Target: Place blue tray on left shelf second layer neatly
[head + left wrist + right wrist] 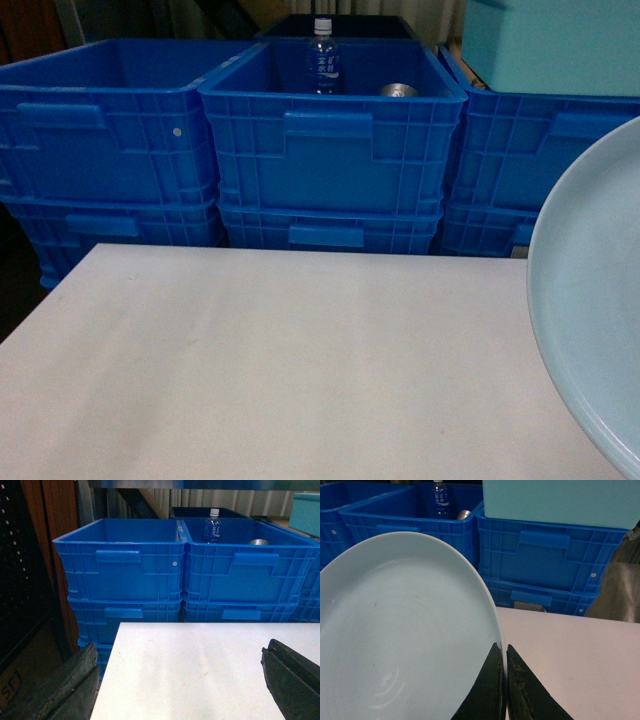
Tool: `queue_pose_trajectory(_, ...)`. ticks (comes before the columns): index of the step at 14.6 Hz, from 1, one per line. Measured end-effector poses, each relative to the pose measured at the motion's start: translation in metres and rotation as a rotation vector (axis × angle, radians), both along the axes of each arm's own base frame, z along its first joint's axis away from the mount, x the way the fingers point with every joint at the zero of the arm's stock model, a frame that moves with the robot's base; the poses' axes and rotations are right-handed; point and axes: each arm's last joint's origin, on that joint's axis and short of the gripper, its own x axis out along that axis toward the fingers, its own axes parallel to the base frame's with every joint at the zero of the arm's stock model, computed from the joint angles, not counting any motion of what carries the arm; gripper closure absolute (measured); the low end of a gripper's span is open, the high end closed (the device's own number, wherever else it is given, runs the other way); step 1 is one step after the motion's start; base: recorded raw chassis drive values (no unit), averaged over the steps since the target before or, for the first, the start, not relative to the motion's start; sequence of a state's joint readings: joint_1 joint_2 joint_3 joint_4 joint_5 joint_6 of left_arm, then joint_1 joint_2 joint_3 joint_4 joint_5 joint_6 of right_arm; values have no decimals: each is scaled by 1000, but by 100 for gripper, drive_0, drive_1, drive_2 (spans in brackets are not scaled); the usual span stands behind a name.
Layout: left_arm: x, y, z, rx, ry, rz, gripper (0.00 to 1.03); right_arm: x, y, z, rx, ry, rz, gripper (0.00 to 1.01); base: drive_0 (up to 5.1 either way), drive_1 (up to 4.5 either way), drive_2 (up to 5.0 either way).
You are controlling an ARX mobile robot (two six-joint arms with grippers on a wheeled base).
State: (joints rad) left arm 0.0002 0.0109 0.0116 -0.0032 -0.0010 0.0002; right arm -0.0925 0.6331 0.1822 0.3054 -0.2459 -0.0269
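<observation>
Right wrist view shows the right gripper (505, 690) clamped on the tray (405, 635) rim, held above the surface's (280, 360) right edge; left gripper (180, 680) apart; carry it level, since no shelf shows.

white tabletop (280, 370), blue crates (330, 150) stacked behind

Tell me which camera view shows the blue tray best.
The right wrist view: the blue tray fills most of the frame, its rim pinched in the right gripper. The head view catches only a curved slice of it at the right edge. The left wrist view shows none of it.
</observation>
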Motion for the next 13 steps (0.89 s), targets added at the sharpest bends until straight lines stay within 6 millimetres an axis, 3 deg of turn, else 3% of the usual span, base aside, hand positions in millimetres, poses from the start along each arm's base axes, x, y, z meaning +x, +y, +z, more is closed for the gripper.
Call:
queue_pose_trajectory(7, 0, 0, 0, 0, 0, 0, 5, -46, 3, -21, -11, -7, 36, 99, 0, 0, 0)
queue_pose_trajectory(13, 0, 0, 0, 0, 0, 1, 5, -50, 7, -25, -56, -38, 21, 99, -67, -67, -67)
